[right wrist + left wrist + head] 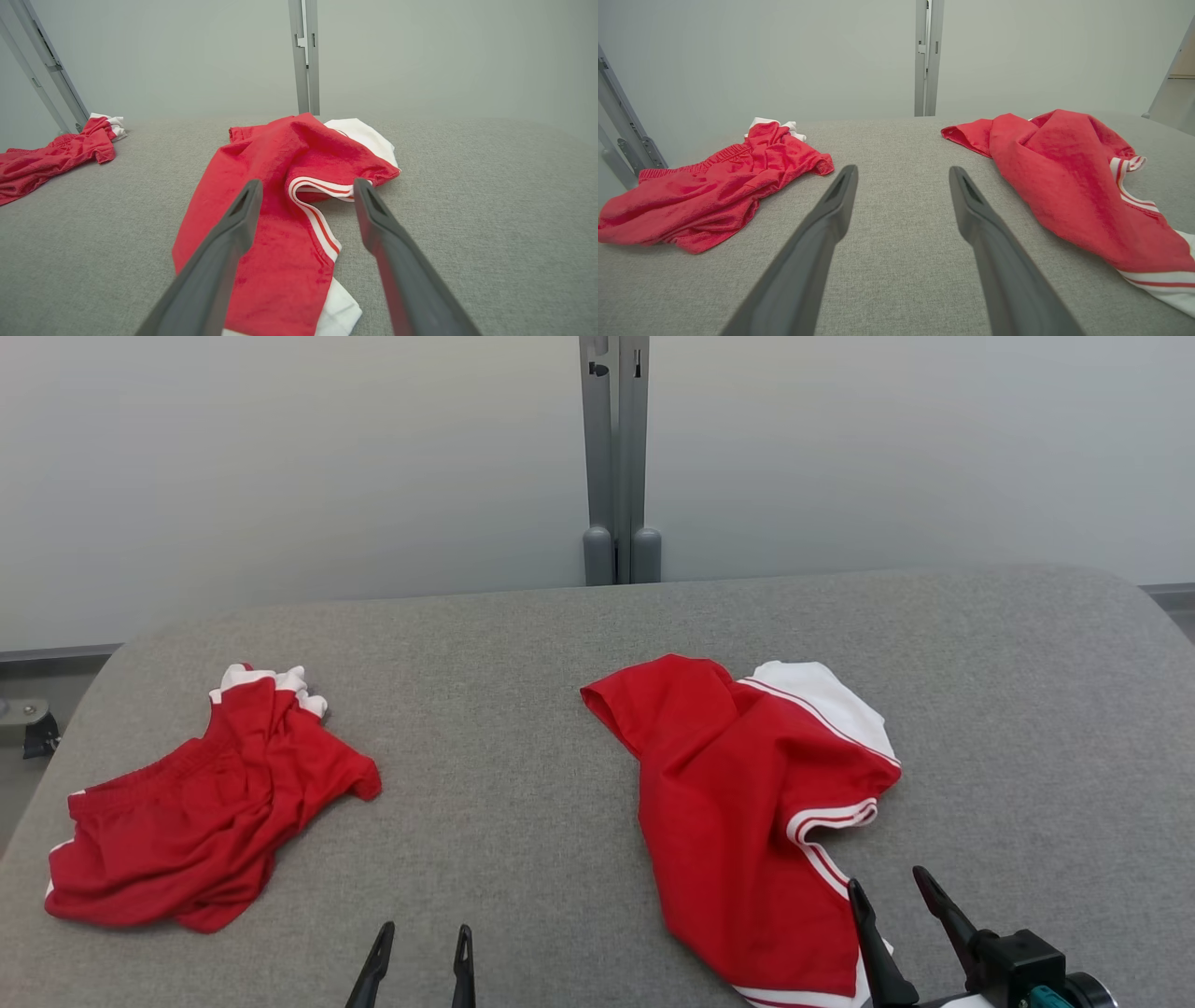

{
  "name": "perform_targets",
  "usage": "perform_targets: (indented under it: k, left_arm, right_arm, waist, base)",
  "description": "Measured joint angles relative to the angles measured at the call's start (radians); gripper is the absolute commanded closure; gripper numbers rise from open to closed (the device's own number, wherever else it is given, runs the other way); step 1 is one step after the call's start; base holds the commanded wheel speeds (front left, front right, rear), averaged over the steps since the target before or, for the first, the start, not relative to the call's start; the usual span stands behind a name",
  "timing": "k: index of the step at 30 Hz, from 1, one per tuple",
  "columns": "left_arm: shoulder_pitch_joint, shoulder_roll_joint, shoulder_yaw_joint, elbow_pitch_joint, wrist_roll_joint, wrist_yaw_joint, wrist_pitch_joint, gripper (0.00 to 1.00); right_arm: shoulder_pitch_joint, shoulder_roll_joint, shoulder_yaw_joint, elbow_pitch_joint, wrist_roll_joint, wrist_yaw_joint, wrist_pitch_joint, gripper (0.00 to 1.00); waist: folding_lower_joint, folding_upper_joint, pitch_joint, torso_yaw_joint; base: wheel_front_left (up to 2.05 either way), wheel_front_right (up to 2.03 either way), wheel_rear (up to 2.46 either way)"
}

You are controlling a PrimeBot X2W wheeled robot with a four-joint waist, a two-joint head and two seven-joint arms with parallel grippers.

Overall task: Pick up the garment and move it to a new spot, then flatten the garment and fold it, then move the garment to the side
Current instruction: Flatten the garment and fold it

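Just ahead of the right gripper's (307, 183) wide-open fingers (233, 233) lies the crumpled red garment (280, 154).

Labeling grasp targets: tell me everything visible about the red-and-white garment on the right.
The red-and-white garment looks like soft knit: mostly red, a white panel at its far end, white trim with red stripes along a curved edge. It lies crumpled, folded over itself, on the grey table, right of centre. The open right gripper points at its near trim, one finger over it; it is not touching it.
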Motion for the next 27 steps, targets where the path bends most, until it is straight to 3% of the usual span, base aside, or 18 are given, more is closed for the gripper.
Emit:
perform_targets:
  k: [6, 11, 17, 27]
  left_arm:
    - [-0.040, 0.000, -0.031, 0.004, 0.016, -0.039, 0.000, 0.00]
    - [-0.112, 0.000, -0.114, 0.024, 0.008, -0.091, 0.000, 0.00]
    - [-0.257, -0.001, -0.292, 0.099, -0.012, -0.152, 0.000, 0.00]
    - [-0.542, -0.002, -0.559, 0.303, -0.092, -0.170, 0.020, 0.00]
  right_arm:
    - [-0.007, 0.002, -0.016, -0.004, -0.001, 0.000, 0.000, 0.00]
    - [-0.023, 0.004, -0.064, -0.005, -0.021, 0.000, 0.000, 0.00]
    - [-0.055, 0.008, -0.137, -0.003, -0.063, 0.000, 0.000, 0.00]
    - [-0.167, 0.011, -0.191, -0.026, -0.081, 0.000, 0.000, 0.00]
  waist:
    - [0.0000, 0.0000, 0.022, -0.004]
    - [0.0000, 0.0000, 0.048, -0.019]
    - [0.0000, 0.0000, 0.093, -0.057]
    - [0.0000, 0.0000, 0.221, -0.150]
  base:
    - [0.00, 0.00, 0.00]
    - [0.00, 0.00, 0.00]
    - [0.00, 0.00, 0.00]
    - [0.00, 0.00, 0.00]
